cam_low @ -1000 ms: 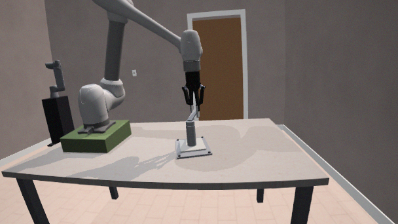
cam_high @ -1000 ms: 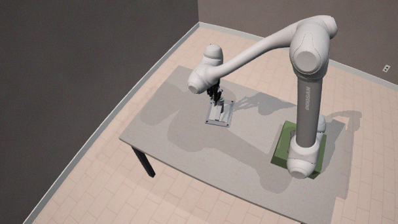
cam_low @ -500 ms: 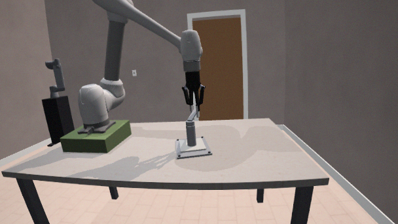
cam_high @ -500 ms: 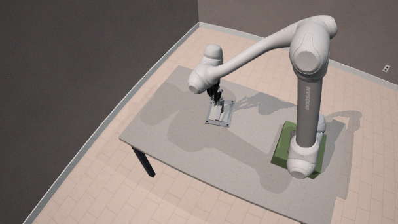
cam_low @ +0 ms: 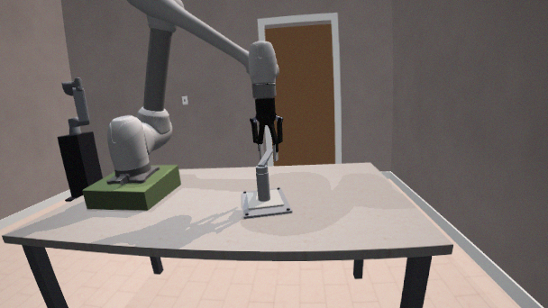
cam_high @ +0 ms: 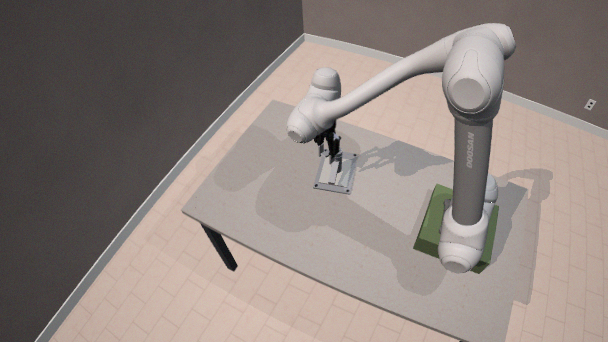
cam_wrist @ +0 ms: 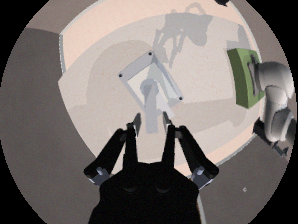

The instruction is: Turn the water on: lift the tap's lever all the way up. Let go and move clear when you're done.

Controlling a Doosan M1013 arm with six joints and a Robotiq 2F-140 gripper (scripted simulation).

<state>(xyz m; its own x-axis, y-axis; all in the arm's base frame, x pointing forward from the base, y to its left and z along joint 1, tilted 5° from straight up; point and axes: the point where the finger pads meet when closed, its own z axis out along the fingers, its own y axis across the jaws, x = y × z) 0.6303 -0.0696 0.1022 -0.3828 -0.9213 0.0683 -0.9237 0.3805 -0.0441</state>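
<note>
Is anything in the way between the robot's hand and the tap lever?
No, nothing visible. The hand hangs right over the tap, its fingers parted on either side of the raised lever, with only air above it.
</note>
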